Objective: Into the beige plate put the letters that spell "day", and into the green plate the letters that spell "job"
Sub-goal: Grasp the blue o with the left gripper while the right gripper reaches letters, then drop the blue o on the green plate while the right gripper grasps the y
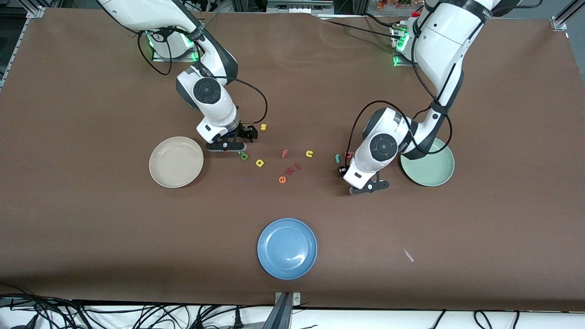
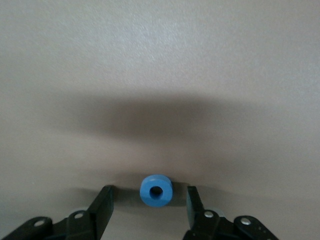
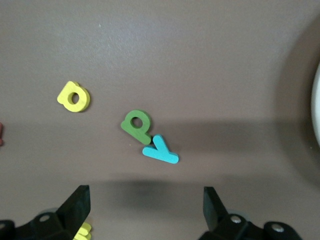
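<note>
The right end effector (image 1: 237, 145) is held wide apart beside the beige plate (image 1: 176, 161), over the green letter (image 3: 136, 123) and teal "y" (image 3: 160, 151), which touch; one could be dragged along with the other. Beside the green plate (image 1: 432, 165), the left end effector (image 2: 150, 202) is seen half-narrowed around the blue "o" (image 2: 156, 190), not yet gripping; an off-centre squeeze could flick it away.

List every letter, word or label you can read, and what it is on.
"s": yellow toy s, on the table
"f": orange toy f
"u": yellow toy u
"o": blue toy o
"y": teal toy y
Other toy letters: too small or ambiguous. No printed labels readable.
</note>
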